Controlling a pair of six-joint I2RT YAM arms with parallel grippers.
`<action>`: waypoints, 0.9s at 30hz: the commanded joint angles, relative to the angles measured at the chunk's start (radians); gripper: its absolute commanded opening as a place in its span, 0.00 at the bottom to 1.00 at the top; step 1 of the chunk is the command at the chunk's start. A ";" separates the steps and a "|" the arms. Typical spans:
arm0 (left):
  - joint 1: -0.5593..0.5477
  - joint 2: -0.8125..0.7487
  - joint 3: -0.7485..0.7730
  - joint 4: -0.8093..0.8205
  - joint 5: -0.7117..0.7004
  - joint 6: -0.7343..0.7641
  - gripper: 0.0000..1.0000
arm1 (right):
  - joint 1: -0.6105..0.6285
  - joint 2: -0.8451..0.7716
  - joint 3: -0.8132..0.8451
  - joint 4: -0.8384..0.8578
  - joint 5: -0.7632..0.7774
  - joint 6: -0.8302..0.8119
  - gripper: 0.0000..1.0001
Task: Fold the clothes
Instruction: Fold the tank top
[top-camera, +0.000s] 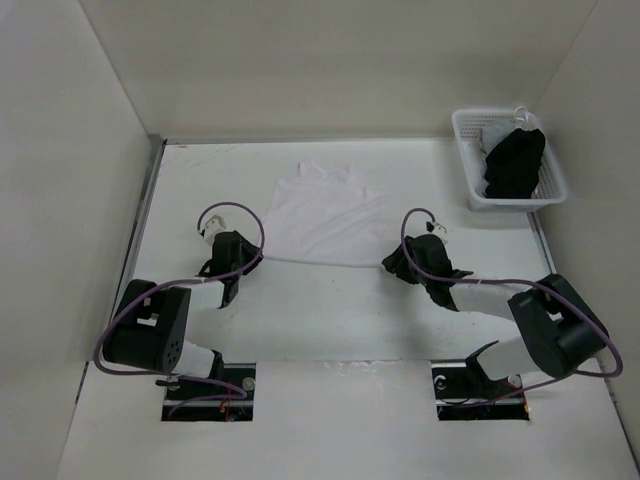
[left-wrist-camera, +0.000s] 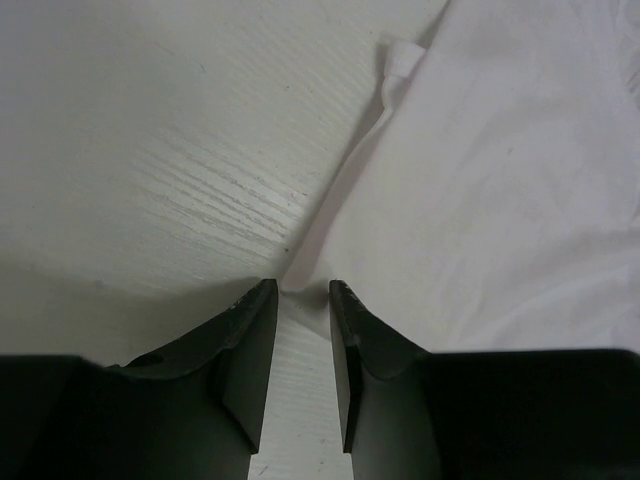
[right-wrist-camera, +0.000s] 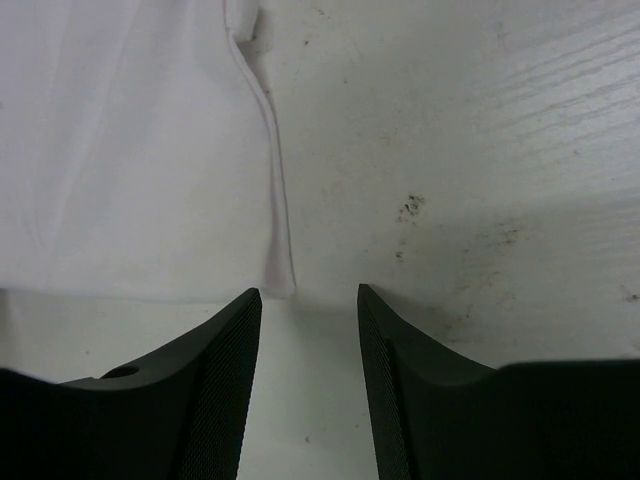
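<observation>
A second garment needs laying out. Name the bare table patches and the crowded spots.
Bare: the white table strip between the thin white wrinkly T-shirt's near hem and the arm bases; also the far-left corner beside it. Crowded: far right, the white plastic basket holding a black garment; the shirt's near corners, with the left gripper and right gripper.

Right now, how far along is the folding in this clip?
Done: the white garment lies spread flat on the table, with no fold that I can see. In hand: the left gripper and right gripper sit open, one at each near corner, gripping nothing. Left: pinch both corners and make every fold.
</observation>
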 joint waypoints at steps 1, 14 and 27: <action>0.005 0.035 0.012 0.021 0.030 -0.005 0.24 | 0.015 0.038 0.016 0.080 -0.061 0.038 0.48; 0.010 0.014 0.003 0.030 0.031 -0.016 0.09 | 0.017 0.151 0.030 0.163 -0.104 0.092 0.25; -0.027 -0.567 0.031 -0.341 0.041 -0.010 0.02 | 0.141 -0.320 -0.004 -0.158 0.032 0.008 0.05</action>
